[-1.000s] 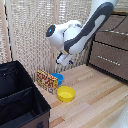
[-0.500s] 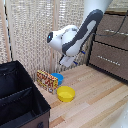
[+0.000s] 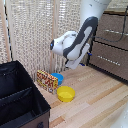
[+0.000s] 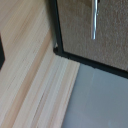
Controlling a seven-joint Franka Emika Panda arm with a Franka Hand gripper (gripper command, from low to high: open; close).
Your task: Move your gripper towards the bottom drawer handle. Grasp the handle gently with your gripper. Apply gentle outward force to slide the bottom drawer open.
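Observation:
The dark brown dresser stands at the exterior view's right. Its bottom drawer (image 3: 107, 62) carries a thin silver bar handle (image 3: 108, 58); an identical bar (image 3: 113, 32) sits on the drawer above. My gripper (image 3: 80, 62) hangs at the end of the white and grey arm, left of the drawer front and apart from it. It is blurred and its fingers show only faintly. The wrist view shows a brown panel (image 4: 80, 30) in a dark frame with a silver bar (image 4: 93, 20); no fingers appear there.
A black bin (image 3: 20, 97) stands at the exterior view's lower left. A yellow bowl (image 3: 66, 93), a blue bowl (image 3: 57, 78) and a colourful box (image 3: 46, 81) lie on the wooden table top below the arm. A woven screen (image 3: 35, 35) is behind.
The arm has sunk a little and shifted slightly toward the dresser. The things on the table have not moved.

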